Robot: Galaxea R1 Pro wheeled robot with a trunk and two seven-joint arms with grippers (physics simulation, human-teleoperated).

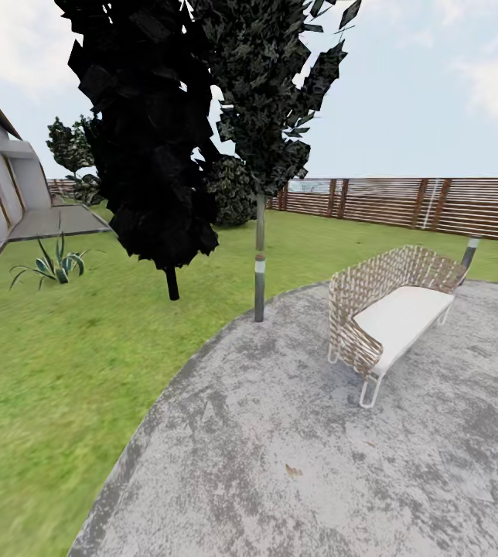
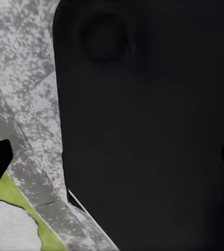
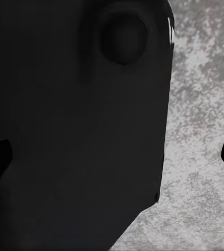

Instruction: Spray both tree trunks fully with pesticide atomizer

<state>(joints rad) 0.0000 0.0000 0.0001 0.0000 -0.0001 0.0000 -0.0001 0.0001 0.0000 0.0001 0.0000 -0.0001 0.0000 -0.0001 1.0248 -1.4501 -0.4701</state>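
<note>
Both hands' grip cannot be told; ahead, a woven bench [image 1: 388, 313] stands on grey paving [image 1: 280, 464] beside lawn [image 1: 56, 363].

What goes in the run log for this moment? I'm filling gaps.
phase: in transit | ahead: wicker bench on paved patch, black-foliaged trees, lawn, fence | grippers: state unclear

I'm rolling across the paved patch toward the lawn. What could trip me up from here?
The woven bench stands on the paving at right, so a turn that way might clip it. The thin pole trunk sits at the paving's edge, straight ahead. The dark-leaved trees look like the ones to spray. A dark body blocks most of both wrist views, so the state of each pincer cannot be checked.
</note>
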